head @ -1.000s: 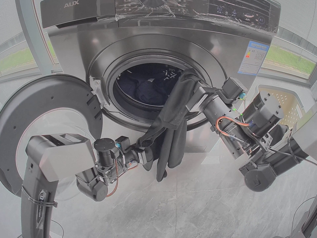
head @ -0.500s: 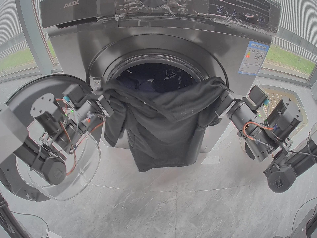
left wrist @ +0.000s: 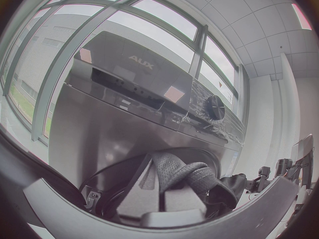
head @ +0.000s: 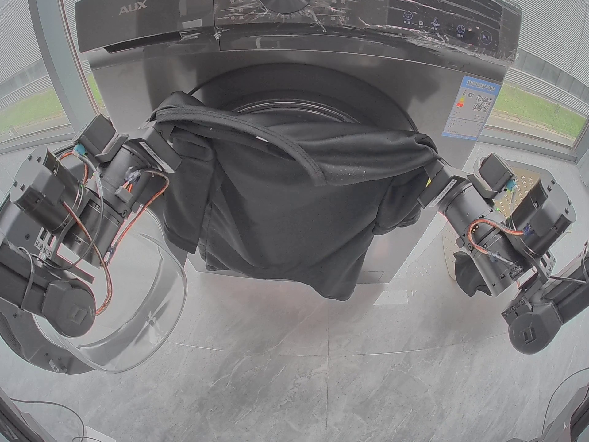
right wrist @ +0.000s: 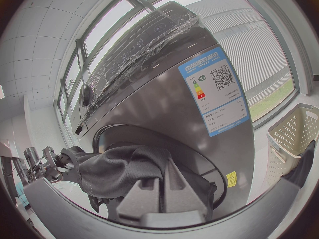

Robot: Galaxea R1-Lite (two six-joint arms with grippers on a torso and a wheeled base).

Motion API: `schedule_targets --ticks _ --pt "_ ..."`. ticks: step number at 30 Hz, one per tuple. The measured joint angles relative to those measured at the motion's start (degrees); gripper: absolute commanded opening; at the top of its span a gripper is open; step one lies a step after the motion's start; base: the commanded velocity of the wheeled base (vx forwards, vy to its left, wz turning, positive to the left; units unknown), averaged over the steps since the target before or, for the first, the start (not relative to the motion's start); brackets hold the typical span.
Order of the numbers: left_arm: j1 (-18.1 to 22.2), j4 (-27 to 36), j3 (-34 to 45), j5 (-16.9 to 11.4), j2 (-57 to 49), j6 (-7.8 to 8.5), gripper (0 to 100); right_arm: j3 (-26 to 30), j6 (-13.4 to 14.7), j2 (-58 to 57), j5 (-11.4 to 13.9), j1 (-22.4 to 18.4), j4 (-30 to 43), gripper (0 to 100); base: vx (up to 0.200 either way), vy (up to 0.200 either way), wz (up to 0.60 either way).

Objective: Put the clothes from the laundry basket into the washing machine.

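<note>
A black T-shirt (head: pixel 288 204) hangs spread wide in front of the washing machine (head: pixel 294 38), hiding most of the drum opening. My left gripper (head: pixel 161 131) is shut on the shirt's left shoulder edge, up beside the opening's left rim. On the other side my right gripper (head: pixel 431 166) is shut on the right shoulder edge at about the same height. In the left wrist view the bunched black fabric (left wrist: pixel 186 176) sits between the closed fingers. The right wrist view shows the cloth (right wrist: pixel 126 170) pinched in the closed fingers (right wrist: pixel 179 196).
The machine's round door (head: pixel 116 302) stands swung open at the left, below my left arm. A beige laundry basket (right wrist: pixel 292 136) with a dark garment (right wrist: pixel 304 165) over its rim stands on the floor right of the machine. Grey tiled floor lies in front.
The left gripper has risen and drawn the shirt taut across the opening. The left arm came up from low near the floor to the opening's left rim, and the shirt's hem now hangs higher.
</note>
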Motion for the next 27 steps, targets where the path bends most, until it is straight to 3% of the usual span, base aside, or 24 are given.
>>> schedule_targets --ticks 9,17,24,25,27 --pt "-1.93 -0.02 1.38 -0.3 -0.49 0.24 0 0.22 0.05 -0.39 -0.07 -0.43 0.0 0 0.0 0.0 0.0" --pt "-6.25 0.02 3.34 0.02 1.63 0.24 0 1.56 -0.09 -1.68 -1.26 -0.35 0.0 0 0.0 0.0 0.0" --pt "-9.03 0.02 2.71 -0.24 3.54 0.6 0 6.86 -0.06 -2.21 -0.93 1.19 0.09 0 0.0 0.0 0.0" --pt "-9.64 0.02 2.46 -0.24 3.91 0.87 0 8.02 0.16 -1.94 -0.87 1.91 0.06 100 0.0 0.0 0.0" --pt "-10.72 0.0 2.02 -0.27 4.68 1.39 0 9.95 0.66 -0.84 -0.76 3.36 -0.02 100 0.0 0.0 0.0"
